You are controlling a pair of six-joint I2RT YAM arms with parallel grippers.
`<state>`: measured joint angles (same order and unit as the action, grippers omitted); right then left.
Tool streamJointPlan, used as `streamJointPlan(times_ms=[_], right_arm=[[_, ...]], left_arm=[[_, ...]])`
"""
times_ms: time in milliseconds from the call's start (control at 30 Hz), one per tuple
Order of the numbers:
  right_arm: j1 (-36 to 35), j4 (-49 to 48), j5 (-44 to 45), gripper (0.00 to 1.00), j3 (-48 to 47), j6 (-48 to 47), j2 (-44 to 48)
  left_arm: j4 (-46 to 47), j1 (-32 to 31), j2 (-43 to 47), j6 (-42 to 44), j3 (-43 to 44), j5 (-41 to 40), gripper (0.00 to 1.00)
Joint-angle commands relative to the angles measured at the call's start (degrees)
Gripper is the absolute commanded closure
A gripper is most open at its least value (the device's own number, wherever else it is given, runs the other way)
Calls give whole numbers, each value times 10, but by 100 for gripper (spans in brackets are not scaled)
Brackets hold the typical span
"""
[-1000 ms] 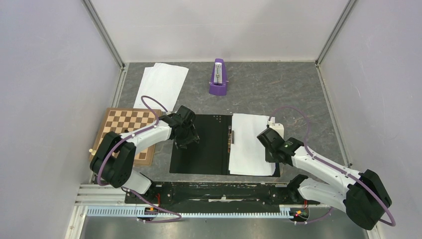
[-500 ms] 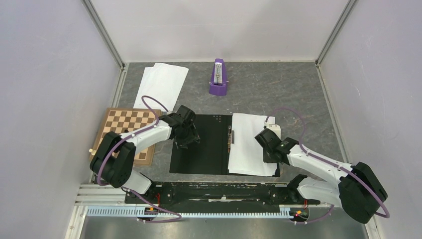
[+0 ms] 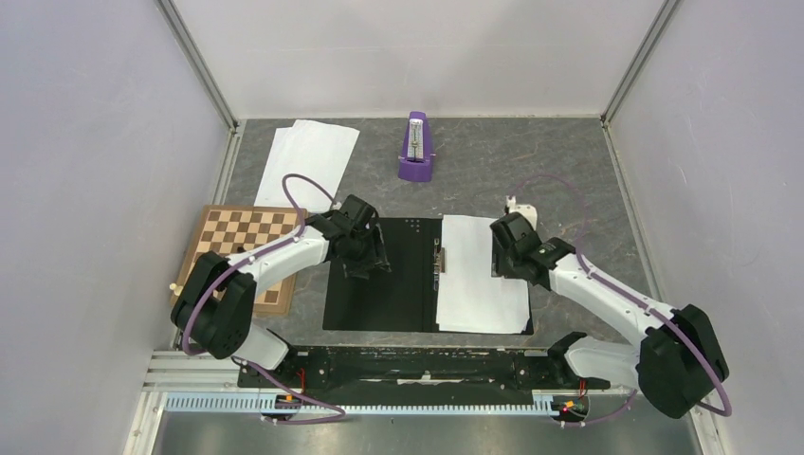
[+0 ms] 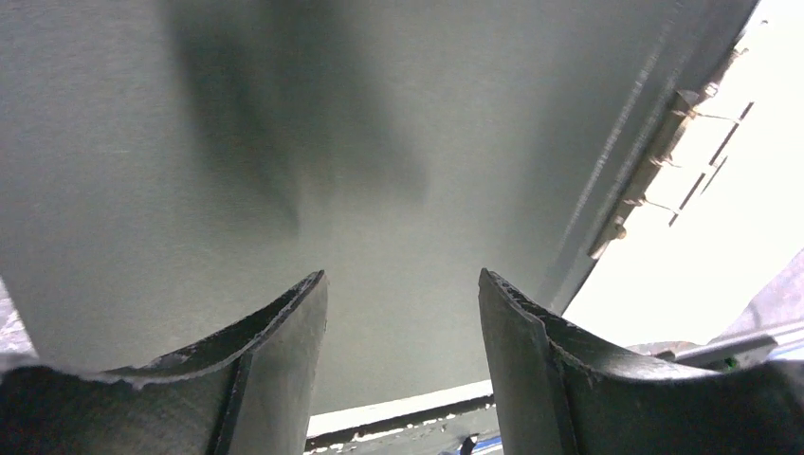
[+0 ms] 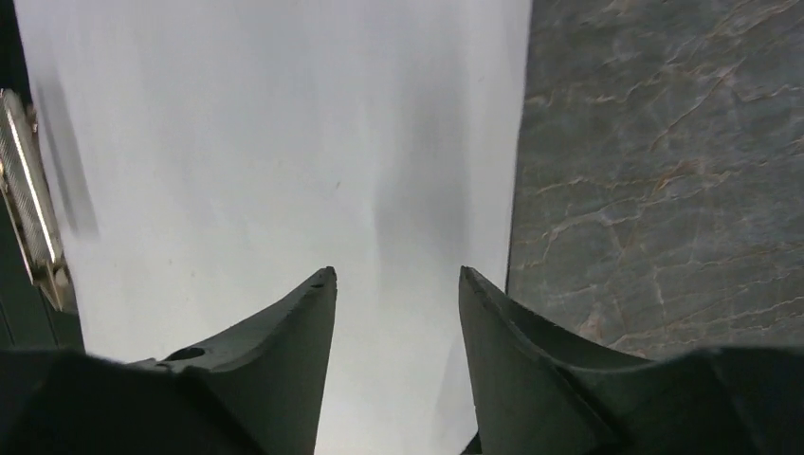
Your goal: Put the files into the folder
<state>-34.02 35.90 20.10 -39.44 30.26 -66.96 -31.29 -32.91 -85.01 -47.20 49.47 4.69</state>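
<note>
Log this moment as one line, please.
left gripper open over folder | right gripper open over sheet in folder | spare sheets far left, outside

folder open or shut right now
Open: the folder lies spread flat, black inside up, spine clip exposed, a white sheet on its right half.

A robot lab cell: white panel walls [image 3: 417,47], metal corner posts [image 3: 197,62], grey stone-look tabletop [image 3: 531,161].
</note>
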Motion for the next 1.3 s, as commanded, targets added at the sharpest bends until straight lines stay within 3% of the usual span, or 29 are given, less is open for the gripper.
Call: streamJointPlan(times_ms=[0, 167, 300, 567, 1267], right_arm=[[73, -71, -24, 37, -5, -38, -7], [173, -203, -116, 10, 22, -46, -22], [220, -293, -177, 3, 46, -42, -50], [257, -354, -222, 2, 75, -31, -84], [256, -376, -256, 2, 73, -28, -113]], left_arm=[[10, -19, 11, 48, 33, 29, 35], [12, -20, -13, 39, 36, 30, 42], [12, -21, -24, 20, 28, 4, 44], [14, -18, -49, -7, 21, -28, 44], [14, -15, -76, -11, 29, -35, 45]])
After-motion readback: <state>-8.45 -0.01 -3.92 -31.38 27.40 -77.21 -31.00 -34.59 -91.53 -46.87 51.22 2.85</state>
